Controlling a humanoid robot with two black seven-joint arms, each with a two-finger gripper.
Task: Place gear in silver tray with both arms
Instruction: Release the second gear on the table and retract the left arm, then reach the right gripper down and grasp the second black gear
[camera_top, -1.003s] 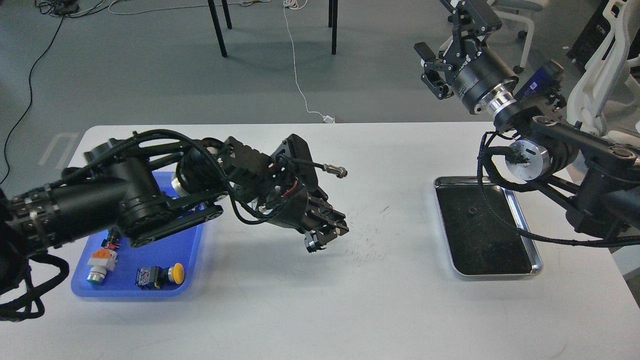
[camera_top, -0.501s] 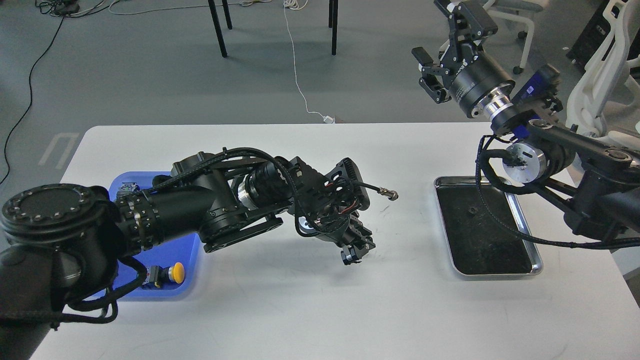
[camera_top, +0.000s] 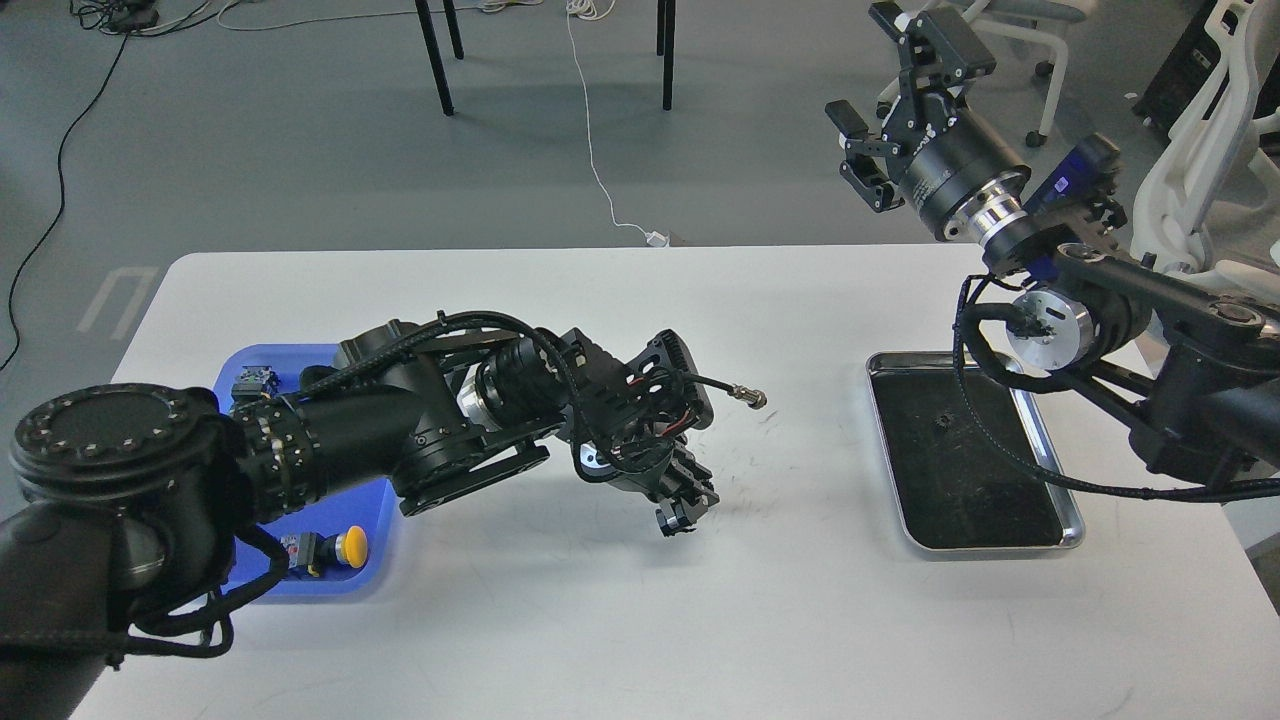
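A small dark gear-like part (camera_top: 677, 517) is clamped in the left claw (camera_top: 680, 512) above the white tabletop (camera_top: 640, 600); the right claw (camera_top: 890, 110) is held apart, beyond the shiny rectangular silver tray (camera_top: 1070, 520).

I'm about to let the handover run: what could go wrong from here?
1. The left claw carries a small dark part low over the table, well short of the silver tray; it could slip out.
2. The right claw is raised far from both, so a handover needs a long reach.
3. The right arm's cable hangs over the tray and may snag.
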